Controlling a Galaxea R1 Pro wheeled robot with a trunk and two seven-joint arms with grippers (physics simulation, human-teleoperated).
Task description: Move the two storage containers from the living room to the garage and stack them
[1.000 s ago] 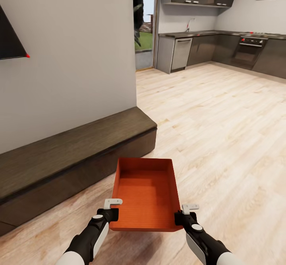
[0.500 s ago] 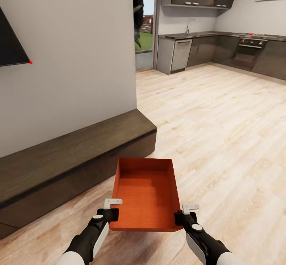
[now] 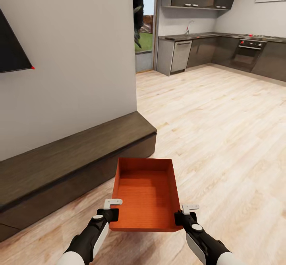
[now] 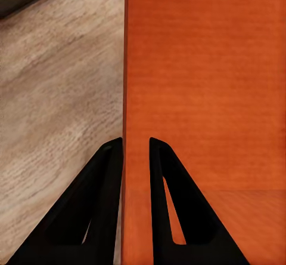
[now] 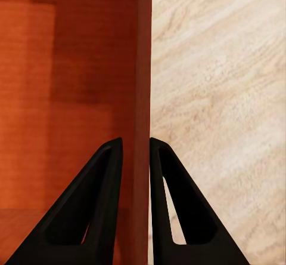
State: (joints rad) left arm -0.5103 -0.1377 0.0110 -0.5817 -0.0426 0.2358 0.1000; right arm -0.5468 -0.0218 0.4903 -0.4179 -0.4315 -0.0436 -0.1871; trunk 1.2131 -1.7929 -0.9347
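I hold one orange-red storage container (image 3: 145, 193) in front of me above the wood-plank floor, its open top up and smooth bottom showing. My left gripper (image 3: 113, 213) is shut on its left wall near the front corner; in the left wrist view the black fingers (image 4: 107, 187) pinch that thin wall of the container (image 4: 202, 86). At the right front corner my right gripper (image 3: 180, 216) is shut on the right wall, and the right wrist view has its fingers (image 5: 110, 187) clamping the wall edge of the container (image 5: 77, 68).
A long low dark-wood bench (image 3: 71, 153) runs along the white wall (image 3: 75, 50) at my left, with a black TV corner (image 3: 12, 54) above it. Light plank floor (image 3: 222, 121) stretches ahead to a dark-cabinet kitchen (image 3: 222, 46) and a doorway (image 3: 143, 34).
The view has crept forward slightly: the bench and TV corner have slid down in the picture. The container and both grippers keep the same pose.
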